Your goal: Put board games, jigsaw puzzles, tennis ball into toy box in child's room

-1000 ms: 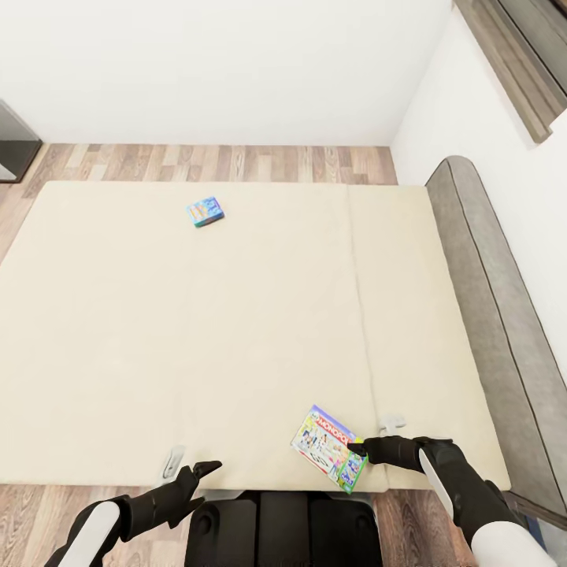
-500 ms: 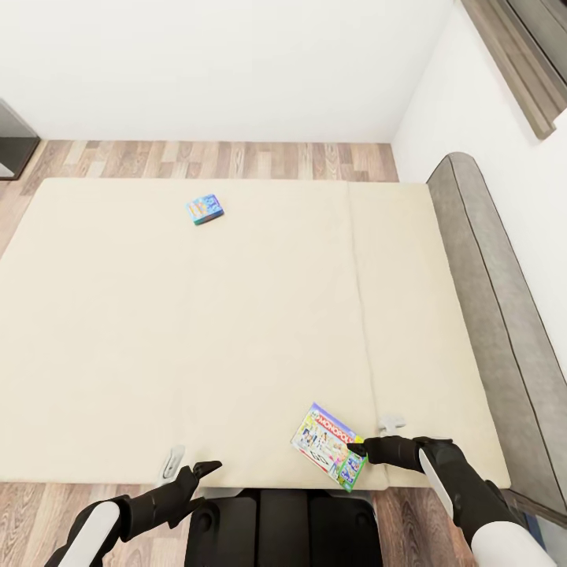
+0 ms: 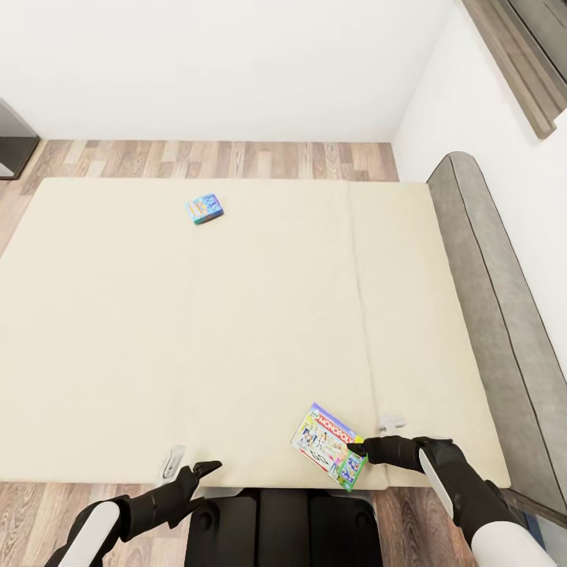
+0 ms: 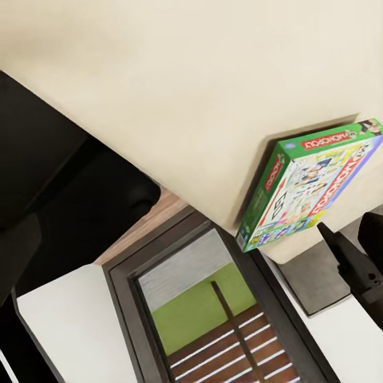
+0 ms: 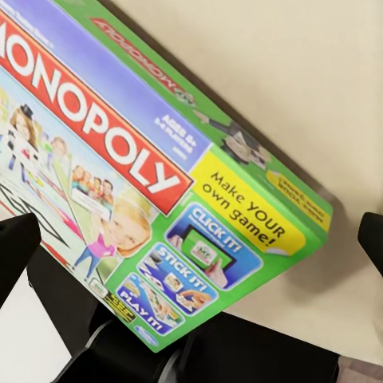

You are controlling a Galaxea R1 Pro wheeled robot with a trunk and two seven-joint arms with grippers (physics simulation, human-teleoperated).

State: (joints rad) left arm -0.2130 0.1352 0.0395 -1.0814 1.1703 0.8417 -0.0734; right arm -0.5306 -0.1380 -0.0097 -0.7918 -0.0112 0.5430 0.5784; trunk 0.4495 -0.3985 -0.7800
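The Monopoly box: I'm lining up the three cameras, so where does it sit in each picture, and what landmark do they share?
Head view: Monopoly box on the bed near its near edge, at the right claw.
Left wrist view: it overhangs the mattress edge.
Right wrist view: seen close up, corner forward.
Shared landmark: the beige mattress under the box.
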